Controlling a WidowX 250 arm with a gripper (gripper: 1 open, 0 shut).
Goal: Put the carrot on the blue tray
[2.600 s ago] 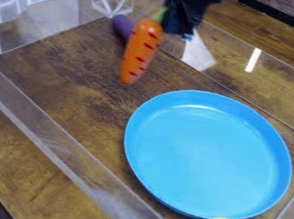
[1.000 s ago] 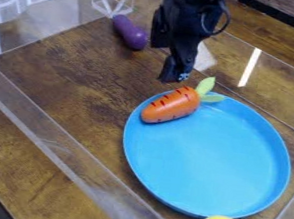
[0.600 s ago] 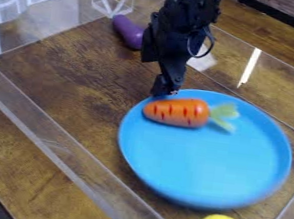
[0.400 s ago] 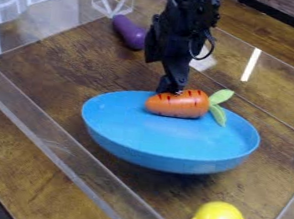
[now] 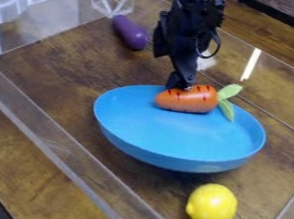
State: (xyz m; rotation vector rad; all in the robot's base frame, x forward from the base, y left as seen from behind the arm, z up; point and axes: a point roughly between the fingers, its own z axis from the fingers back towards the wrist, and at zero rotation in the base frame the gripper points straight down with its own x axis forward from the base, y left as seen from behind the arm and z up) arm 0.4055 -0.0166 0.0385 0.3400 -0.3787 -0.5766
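Currently carrot (image 5: 186,99) lies crosswise at the blue tray's (image 5: 132,140) far rim, directly beneath the pincer (image 5: 184,83), jaws apart.

A dark wooden tabletop (image 5: 59,81) is seen, enclosed by low clear plastic walls (image 5: 64,157). Bright light is reflected as a white streak (image 5: 253,62) on the wood.

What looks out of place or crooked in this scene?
The blue tray is not lying flat: it is tilted, with its far edge pressed down and its near rim raised off the table. The carrot lies at that far edge, right under the gripper. The lemon sits near the tray.
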